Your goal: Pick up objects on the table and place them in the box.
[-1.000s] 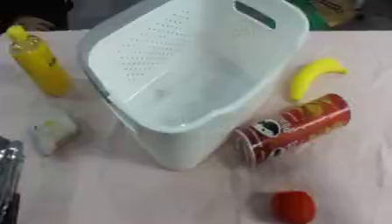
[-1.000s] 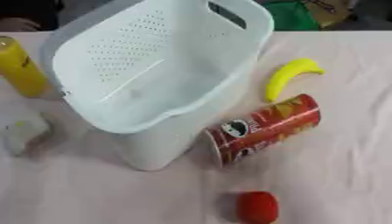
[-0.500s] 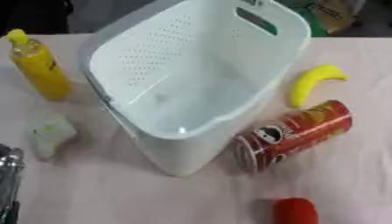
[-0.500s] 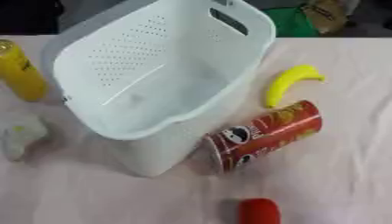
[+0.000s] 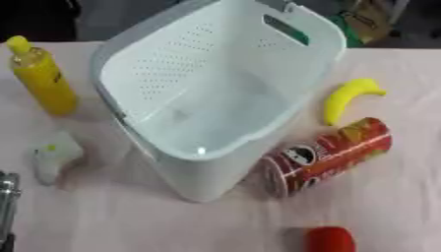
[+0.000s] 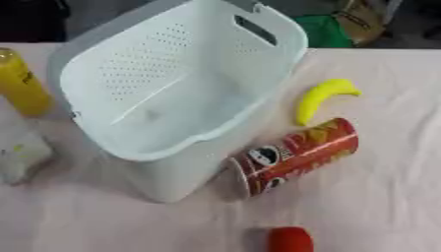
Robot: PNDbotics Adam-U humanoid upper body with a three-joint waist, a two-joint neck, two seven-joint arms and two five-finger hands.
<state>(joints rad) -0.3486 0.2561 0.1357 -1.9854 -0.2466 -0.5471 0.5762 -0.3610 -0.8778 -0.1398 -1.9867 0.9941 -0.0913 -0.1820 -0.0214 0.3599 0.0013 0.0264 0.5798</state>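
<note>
A white perforated box [image 5: 203, 178] stands tilted in the middle of the table, with nothing inside it. To its left a yellow squeeze bottle [image 5: 43, 83] stands upright. A small white thing with a yellow spot [image 5: 53, 157] lies nearer, at the left. Right of the box lie a yellow banana [image 5: 344, 98] and a red chips can [image 5: 331, 155] on its side, its lid end close to the box. A red round thing [image 5: 329, 240] sits at the bottom edge. A silver and black sliver of my left hand [image 5: 7, 206] shows at the lower left edge. My right hand is out of sight.
A pale pink cloth [image 5: 405, 206] covers the table. Beyond its far edge are dark shapes, something green [image 6: 323, 32] and a brown package [image 6: 362, 19].
The whole picture has drifted slightly downward, so the camera has moved. The things on the table keep their places relative to each other.
</note>
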